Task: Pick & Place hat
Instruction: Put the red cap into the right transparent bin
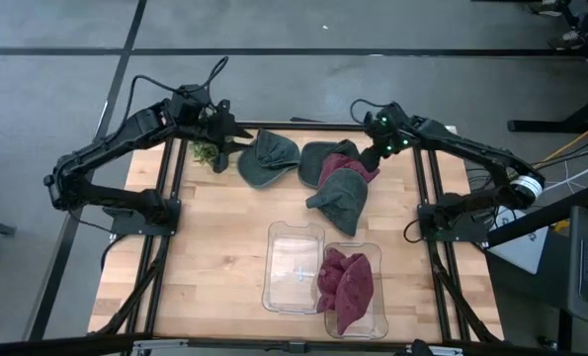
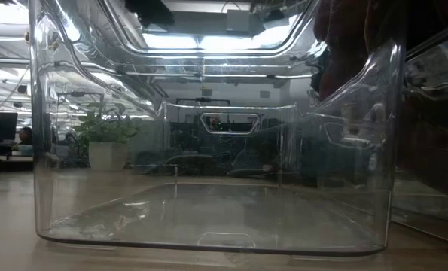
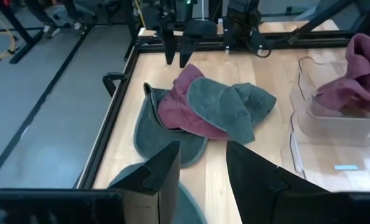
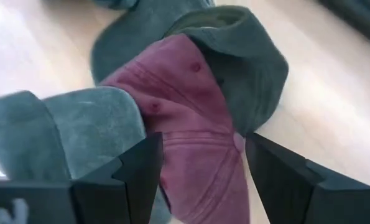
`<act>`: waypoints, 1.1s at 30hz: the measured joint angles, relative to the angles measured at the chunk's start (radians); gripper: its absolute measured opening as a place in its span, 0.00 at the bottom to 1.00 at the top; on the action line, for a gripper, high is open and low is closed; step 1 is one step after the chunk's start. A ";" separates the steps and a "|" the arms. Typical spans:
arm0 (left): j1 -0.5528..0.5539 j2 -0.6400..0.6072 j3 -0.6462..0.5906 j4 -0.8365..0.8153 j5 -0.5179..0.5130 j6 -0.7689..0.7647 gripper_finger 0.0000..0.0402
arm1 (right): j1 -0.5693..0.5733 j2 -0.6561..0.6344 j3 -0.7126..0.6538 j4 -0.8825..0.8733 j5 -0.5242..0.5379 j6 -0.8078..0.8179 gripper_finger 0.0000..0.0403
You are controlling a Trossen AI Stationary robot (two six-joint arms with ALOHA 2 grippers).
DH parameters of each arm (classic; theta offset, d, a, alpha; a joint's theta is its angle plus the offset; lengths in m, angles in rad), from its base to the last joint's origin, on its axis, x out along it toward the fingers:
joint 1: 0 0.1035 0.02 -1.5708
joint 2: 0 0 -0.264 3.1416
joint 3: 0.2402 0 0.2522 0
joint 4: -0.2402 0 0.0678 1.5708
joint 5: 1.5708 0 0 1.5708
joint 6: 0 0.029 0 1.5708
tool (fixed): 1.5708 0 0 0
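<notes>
Several caps lie at the table's far side. One green hat [image 1: 269, 156] lies alone on the wood. To its right is a pile: a green hat [image 1: 321, 158], a maroon hat [image 1: 353, 164] [image 4: 191, 118] resting on it, and another green hat [image 1: 341, 194] overlapping both. My left gripper [image 1: 236, 138] [image 3: 203, 171] hovers open by the lone green hat's far left edge. My right gripper [image 1: 380, 148] [image 4: 203, 168] is open above the pile, over the maroon hat, fingers slanting down. Another maroon hat [image 1: 345, 285] lies in the right clear bin.
Two clear bins stand side by side near the front edge: the left one [image 1: 294, 267] [image 2: 208, 188] holds nothing, the right one [image 1: 373, 316] holds the maroon hat. A small potted plant [image 1: 207, 151] stands at the far left corner. Bare wood lies between the hats and the bins.
</notes>
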 joint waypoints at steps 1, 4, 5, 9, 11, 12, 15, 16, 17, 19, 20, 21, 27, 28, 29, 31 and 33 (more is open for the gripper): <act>0.000 0.009 0.000 0.011 0.007 -0.009 0.32 | -0.020 -0.007 -0.021 0.020 -0.034 0.008 0.57; 0.000 0.034 0.000 0.041 0.041 -0.032 0.32 | -0.070 -0.015 -0.078 0.067 -0.074 0.046 0.57; 0.000 0.044 0.000 0.045 0.048 -0.037 0.32 | -0.082 -0.015 -0.095 0.081 -0.078 0.060 0.57; 0.000 0.068 0.000 0.066 0.063 -0.059 0.32 | -0.111 -0.015 -0.151 0.144 -0.091 0.072 0.57; 0.000 0.074 0.000 0.074 0.073 -0.075 0.32 | -0.118 -0.015 -0.171 0.162 -0.113 0.069 0.57; 0.000 0.078 0.000 0.076 0.077 -0.083 0.32 | -0.121 -0.015 -0.179 0.168 -0.118 0.066 0.57; 0.000 0.078 0.000 0.086 0.082 -0.098 0.32 | -0.121 -0.015 -0.188 0.186 -0.119 0.041 0.57; 0.000 0.077 0.000 0.087 0.081 -0.101 0.32 | -0.121 -0.015 -0.191 0.186 -0.116 0.025 0.57; 0.000 0.077 0.000 0.085 0.081 -0.106 0.32 | -0.121 -0.015 -0.195 0.186 -0.114 0.015 0.57; 0.000 0.078 0.000 0.084 0.081 -0.113 0.32 | -0.121 -0.012 -0.200 0.185 -0.114 0.014 0.57; 0.000 0.078 0.000 0.085 0.081 -0.113 0.32 | -0.121 -0.009 -0.200 0.184 -0.114 0.014 0.57; 0.000 0.078 0.000 0.085 0.080 -0.113 0.32 | -0.121 -0.005 -0.200 0.179 -0.114 0.014 0.57; 0.000 0.078 0.000 0.089 0.079 -0.112 0.32 | -0.121 0.042 -0.200 0.117 -0.166 0.010 0.57; 0.000 0.078 0.000 0.089 0.079 -0.112 0.32 | -0.121 0.049 -0.200 0.119 -0.207 0.010 0.57; 0.000 0.078 0.000 0.089 0.079 -0.112 0.32 | -0.121 0.055 -0.200 0.127 -0.252 0.012 0.57; 0.000 0.078 0.000 0.089 0.079 -0.111 0.32 | -0.121 0.061 -0.200 0.166 -0.346 0.023 0.57; 0.000 0.078 0.000 0.089 0.079 -0.111 0.32 | -0.120 0.062 -0.200 0.212 -0.409 0.047 0.57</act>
